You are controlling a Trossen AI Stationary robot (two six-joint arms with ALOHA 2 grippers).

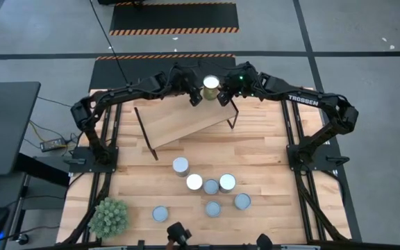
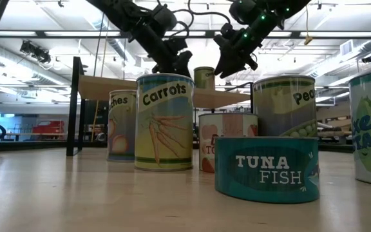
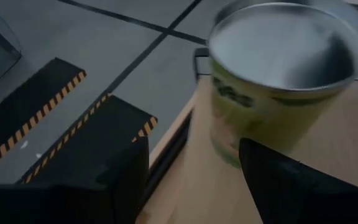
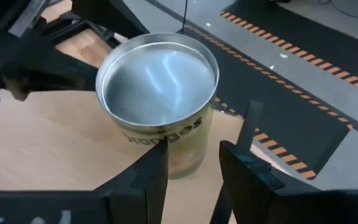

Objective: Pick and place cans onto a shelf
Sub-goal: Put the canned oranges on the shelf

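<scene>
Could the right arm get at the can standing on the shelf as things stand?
Probably yes: the right gripper hangs open right beside the can on the shelf. The left gripper crowds only its opposite side.

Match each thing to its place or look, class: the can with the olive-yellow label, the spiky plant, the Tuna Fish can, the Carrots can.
Things
1. olive-yellow can
2. spiky plant
3. Tuna Fish can
4. Carrots can

Places or looks
a. low and wide, teal label, nearest the low camera
b. upright on the shelf, between the left claw and the right claw
c. tall, with orange roots drawn on its label
d. on the tabletop near a corner, apart from the cans

Pairs: 1-b, 2-d, 3-a, 4-c
</scene>
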